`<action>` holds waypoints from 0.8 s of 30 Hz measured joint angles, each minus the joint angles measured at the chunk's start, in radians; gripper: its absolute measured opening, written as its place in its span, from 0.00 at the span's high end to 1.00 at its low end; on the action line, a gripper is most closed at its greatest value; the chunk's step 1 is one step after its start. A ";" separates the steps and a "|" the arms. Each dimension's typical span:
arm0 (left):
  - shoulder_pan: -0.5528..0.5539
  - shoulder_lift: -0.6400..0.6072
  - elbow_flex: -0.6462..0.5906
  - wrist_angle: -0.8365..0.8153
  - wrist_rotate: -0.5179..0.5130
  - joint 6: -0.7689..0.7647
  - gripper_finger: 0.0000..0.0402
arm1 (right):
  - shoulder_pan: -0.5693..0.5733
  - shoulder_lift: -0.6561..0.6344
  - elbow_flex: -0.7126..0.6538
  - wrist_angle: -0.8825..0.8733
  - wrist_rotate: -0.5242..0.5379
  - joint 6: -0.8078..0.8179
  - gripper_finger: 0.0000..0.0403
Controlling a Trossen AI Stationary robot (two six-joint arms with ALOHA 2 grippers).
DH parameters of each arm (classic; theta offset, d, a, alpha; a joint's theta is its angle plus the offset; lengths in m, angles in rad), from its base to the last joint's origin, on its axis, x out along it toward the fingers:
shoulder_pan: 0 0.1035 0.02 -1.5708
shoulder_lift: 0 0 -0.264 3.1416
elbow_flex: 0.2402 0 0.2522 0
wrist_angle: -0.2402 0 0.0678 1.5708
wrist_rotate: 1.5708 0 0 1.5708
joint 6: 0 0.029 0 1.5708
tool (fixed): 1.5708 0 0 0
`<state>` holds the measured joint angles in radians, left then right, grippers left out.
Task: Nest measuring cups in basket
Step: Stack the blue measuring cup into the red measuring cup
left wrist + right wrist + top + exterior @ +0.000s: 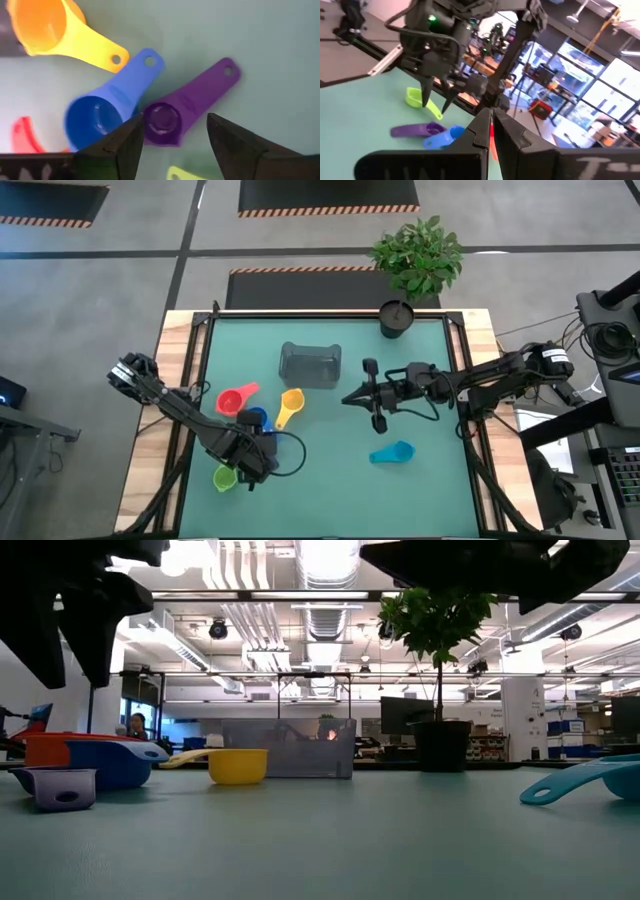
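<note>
My left gripper is open and hovers over the purple cup, one finger on either side of its bowl and clear above it. The purple cup lies on the mat beside the blue cup. Around them lie the green cup, the red cup and a yellow cup that shows orange inside its bowl. The cyan cup lies alone at the right. The grey basket stands farther back. My right gripper is shut and empty, above the mat right of the yellow cup.
A black pot with a green plant stands at the table's far edge, right of the basket. The green mat is bare at the near right. The table's wooden rim runs along both sides.
</note>
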<state>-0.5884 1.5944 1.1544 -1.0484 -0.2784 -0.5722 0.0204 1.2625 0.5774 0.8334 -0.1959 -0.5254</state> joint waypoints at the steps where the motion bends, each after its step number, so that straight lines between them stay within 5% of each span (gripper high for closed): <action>1: 0.001 0.000 -0.007 -0.001 -0.009 0.011 0.51 | -0.001 -0.001 0.000 -0.005 0.011 -0.006 0.98; 12: 0.046 -0.018 -0.126 -0.003 -0.037 0.096 0.60 | -0.002 -0.004 0.000 -0.015 0.016 -0.008 0.98; 24: 0.137 -0.121 -0.305 0.169 -0.036 0.178 0.65 | -0.002 -0.004 0.000 -0.023 0.042 -0.009 0.98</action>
<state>-0.4515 1.4734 0.8497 -0.8799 -0.3144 -0.3939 0.0189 1.2583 0.5774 0.8106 -0.1537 -0.5343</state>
